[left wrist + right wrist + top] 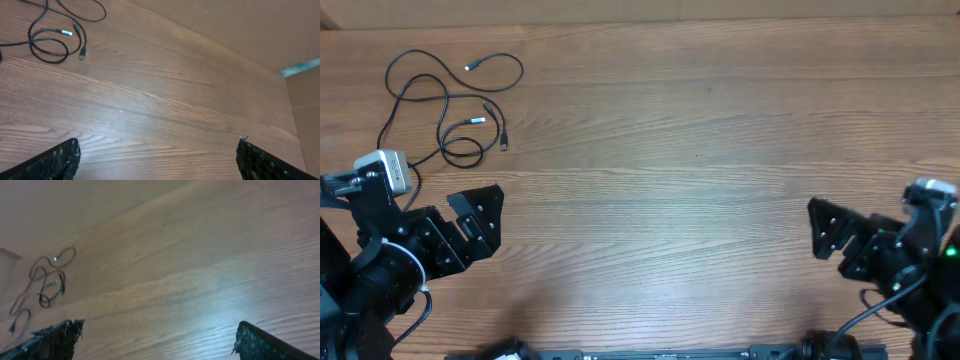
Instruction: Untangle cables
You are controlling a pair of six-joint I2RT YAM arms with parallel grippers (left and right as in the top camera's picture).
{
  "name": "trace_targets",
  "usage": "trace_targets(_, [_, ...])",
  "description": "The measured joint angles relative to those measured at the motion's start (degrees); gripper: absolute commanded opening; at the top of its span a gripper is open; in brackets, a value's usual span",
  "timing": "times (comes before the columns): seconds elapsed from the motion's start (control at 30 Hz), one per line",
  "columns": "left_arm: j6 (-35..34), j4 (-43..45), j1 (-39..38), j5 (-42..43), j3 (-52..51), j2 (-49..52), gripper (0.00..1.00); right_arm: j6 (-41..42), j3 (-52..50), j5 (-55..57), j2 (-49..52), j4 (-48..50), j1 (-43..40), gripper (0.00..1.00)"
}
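The cables (pixel 477 120) lie at the table's far left corner as thin black cords in loose overlapping loops, with small silver-tipped plugs at their ends. They show again at the top left of the left wrist view, cables (pixel 66 32), and small at the left edge of the right wrist view, cables (pixel 55 258). My left gripper (pixel 492 222) hovers open a short way in front of them, touching nothing. My right gripper (pixel 817 230) is open at the near right, far from the cords. Only bare wood shows between the left gripper's (pixel 159 150) and the right gripper's (pixel 160 330) fingertips.
The wooden table (pixel 700 150) stretches between the two arms. A white camera block (pixel 388 172) sits on the left wrist, just below the cords. Thick black wires (pixel 880 305) run along the arm bases at the near edge.
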Motion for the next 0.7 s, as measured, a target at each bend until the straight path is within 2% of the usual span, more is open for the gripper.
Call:
trace_targets(0.23, [0.0, 0.0, 0.0, 0.0, 0.0, 0.0, 1.0, 0.0, -9.2, 1.2, -5.7, 0.1, 0.1, 1.0])
trace_targets(0.47, [0.0, 0.0, 0.0, 0.0, 0.0, 0.0, 1.0, -0.4, -16.2, 5.5, -10.3, 11.3, 0.6, 1.0])
trace_targets(0.7, [0.0, 0.0, 0.0, 0.0, 0.0, 0.0, 1.0, -1.2, -29.5, 7.1, -16.8, 25.4, 2.3, 1.0])
